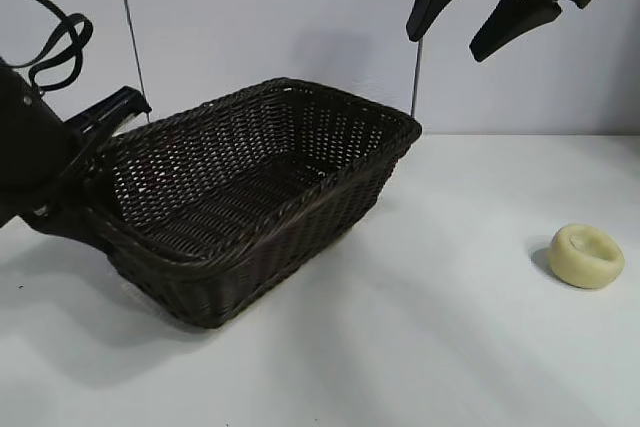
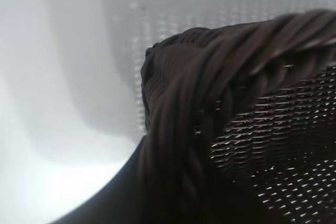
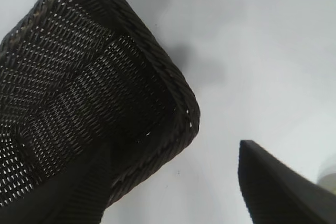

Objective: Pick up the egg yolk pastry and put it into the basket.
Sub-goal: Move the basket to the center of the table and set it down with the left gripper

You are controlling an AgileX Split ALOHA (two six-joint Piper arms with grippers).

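Note:
The egg yolk pastry (image 1: 586, 255), a small pale-yellow puck with a dimpled top, lies on the white table at the right, well apart from the basket. The dark brown wicker basket (image 1: 255, 247) stands left of centre and holds nothing. My left gripper (image 1: 95, 172) is at the basket's left end, shut on its braided rim (image 2: 220, 61); one dark finger (image 2: 100, 208) lies against the weave. My right gripper (image 1: 447, 44) hangs high above the table, right of the basket, open and holding nothing. Its finger (image 3: 273, 187) shows over bare table beside the basket's corner (image 3: 181, 103).
The white table (image 1: 420, 347) stretches bare between the basket and the pastry and along the front. A pale wall (image 1: 300, 17) closes the back. A black cable (image 1: 60, 47) loops above the left arm.

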